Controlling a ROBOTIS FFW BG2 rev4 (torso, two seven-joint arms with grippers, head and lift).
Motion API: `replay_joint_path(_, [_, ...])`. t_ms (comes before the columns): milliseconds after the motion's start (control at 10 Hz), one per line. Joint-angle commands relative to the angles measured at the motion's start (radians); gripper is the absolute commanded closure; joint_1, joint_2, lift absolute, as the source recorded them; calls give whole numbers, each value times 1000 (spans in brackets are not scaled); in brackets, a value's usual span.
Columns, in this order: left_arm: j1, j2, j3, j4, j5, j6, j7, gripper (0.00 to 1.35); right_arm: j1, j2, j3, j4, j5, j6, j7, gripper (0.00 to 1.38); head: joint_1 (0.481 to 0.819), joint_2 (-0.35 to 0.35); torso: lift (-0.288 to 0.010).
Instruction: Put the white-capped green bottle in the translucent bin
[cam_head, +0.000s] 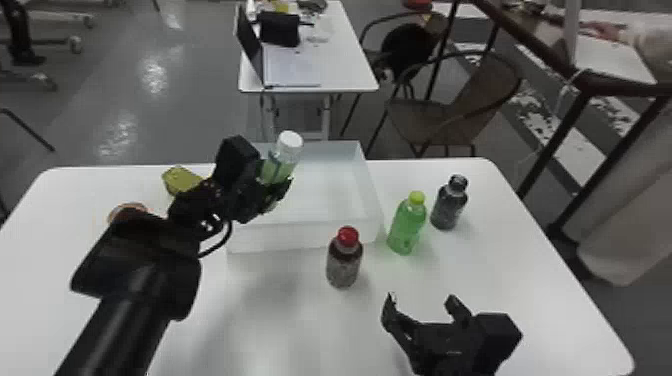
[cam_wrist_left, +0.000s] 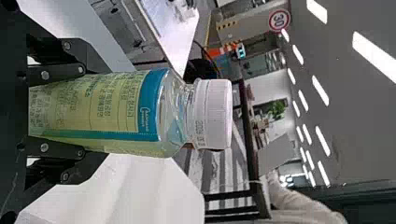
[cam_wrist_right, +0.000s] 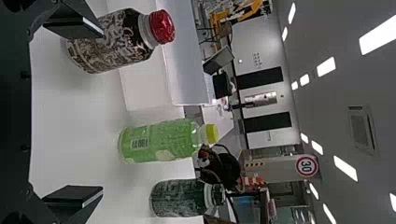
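In the upper middle of the head view, the left hand (cam_head: 275, 188) grasps the white-capped green bottle (cam_head: 281, 157), cap up and leaning slightly right, against the left part of the translucent bin (cam_head: 300, 237). Its yellow-green label (cam_wrist_left: 93, 105) has a blue band and small print; the cap is printed too. On the bench (cam_head: 510, 260), a red-capped bottle (cam_head: 344, 265) stands near the bin's front, with a yellow-capped green bottle (cam_head: 407, 230) and a dark bottle (cam_head: 448, 207) to the right. An olive-green item (cam_head: 179, 179) lies at left. The right hand (cam_head: 422, 300), lower right, is released, fingers apart.
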Motion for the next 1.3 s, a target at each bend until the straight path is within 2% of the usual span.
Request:
replay_joint_path(0, [-75,-15,-18,74,-165,24,-48,881,-14,0,0,10,1,0,2,114,695,-115,-74])
replay_joint_path(200, [-148,-15,-21,194,-309,21,-131,828,-29,0,3,25,2,0,4,114,695,-125,-74])
replay_joint_path(400, [-174,-15,-15,213,-412,28,-139,249,-35,0,3,28,4,3,4,114,695,-117,-74])
replay_joint_path(500, [-176,-15,6,211,-412,22,-139,113,-34,-2,3,28,4,3,4,114,695,-106,-74])
replay_joint_path(600, [-173,-15,34,211,-400,7,-140,122,-31,-2,2,25,2,3,4,114,695,-99,-74])
replay_joint_path(700, [-164,-15,69,203,-340,-22,-160,122,-21,-6,0,13,1,3,4,114,695,-95,-74])
replay_joint_path(800, [-125,-15,92,140,-296,-22,-176,121,-15,-17,0,2,-2,3,2,114,695,-90,-74])
replay_joint_path(900, [-35,-15,152,19,-239,-19,-164,121,-11,-26,0,-7,-2,5,0,116,695,-91,-74])
replay_joint_path(1100, [156,-15,267,-114,-35,-67,-108,124,3,-34,-3,-27,-5,5,-18,116,695,-68,-74])
replay_joint_path(1200, [261,-15,279,-180,62,-91,-42,124,12,-46,-3,-39,-8,5,-32,116,695,-53,-74])
